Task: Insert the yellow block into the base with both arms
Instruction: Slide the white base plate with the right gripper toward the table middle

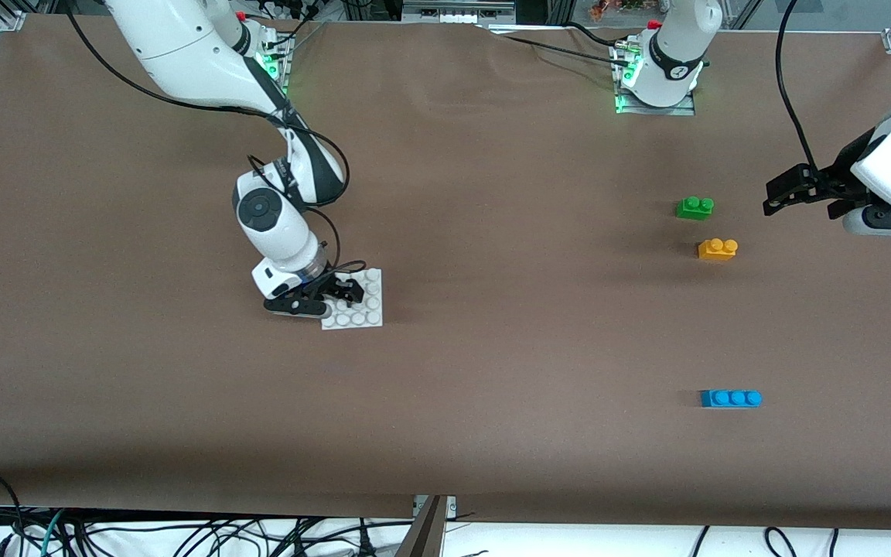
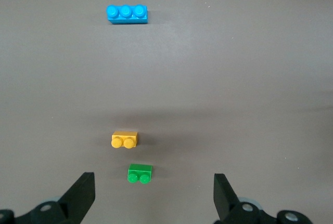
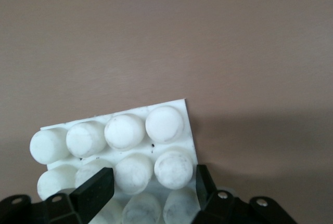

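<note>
The yellow block [image 1: 717, 249] lies on the table toward the left arm's end, just nearer the front camera than a green brick [image 1: 694, 207]. It also shows in the left wrist view [image 2: 124, 140]. The white base [image 1: 360, 303] is held in my right gripper, toward the right arm's end. My right gripper [image 1: 335, 292] is low over the table, closed on the base, with studs of the base [image 3: 125, 130] between its fingers; one finger [image 3: 203, 182] is at the plate's edge. My left gripper [image 1: 780, 193] is open and empty, in the air beside the green brick [image 2: 140, 173].
A blue three-stud brick [image 1: 731, 398] lies nearer the front camera than the yellow block; it also shows in the left wrist view [image 2: 127, 13]. Brown cloth covers the table. Cables hang below the front edge.
</note>
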Controlling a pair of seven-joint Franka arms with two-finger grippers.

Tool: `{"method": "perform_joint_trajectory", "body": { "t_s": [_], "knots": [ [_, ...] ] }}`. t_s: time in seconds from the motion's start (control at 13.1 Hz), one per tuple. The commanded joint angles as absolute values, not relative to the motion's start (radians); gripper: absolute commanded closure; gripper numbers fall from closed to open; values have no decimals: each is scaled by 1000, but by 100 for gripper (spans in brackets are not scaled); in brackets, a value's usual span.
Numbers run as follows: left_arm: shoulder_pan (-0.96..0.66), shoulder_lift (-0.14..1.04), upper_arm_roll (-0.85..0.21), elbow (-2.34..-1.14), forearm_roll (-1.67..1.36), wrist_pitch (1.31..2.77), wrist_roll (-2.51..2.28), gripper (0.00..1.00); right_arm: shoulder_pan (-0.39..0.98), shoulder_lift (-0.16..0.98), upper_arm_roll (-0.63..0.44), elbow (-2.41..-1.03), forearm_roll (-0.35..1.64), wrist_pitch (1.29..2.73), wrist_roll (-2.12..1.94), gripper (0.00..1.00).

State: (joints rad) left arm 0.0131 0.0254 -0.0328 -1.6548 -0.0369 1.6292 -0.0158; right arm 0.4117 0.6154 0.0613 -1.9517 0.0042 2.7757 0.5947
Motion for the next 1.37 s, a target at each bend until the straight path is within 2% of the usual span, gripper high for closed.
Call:
{"method": "perform_joint_trajectory", "body": {
  "t_s": [0.0, 0.84, 1.3],
  "knots": [
    [17, 40, -34, -1624, -43, 1606, -15, 0, 472, 675, 55, -1885, 5, 2786, 676, 26],
    [15, 40, -34, -1623, -43, 1606, -15, 0, 676, 827, 46, -1645, 0, 2784, 919, 26],
    [15, 40, -35, -1624, -43, 1606, -17, 0, 781, 877, 15, -1569, -2, 2784, 999, 26]
  ]
}}
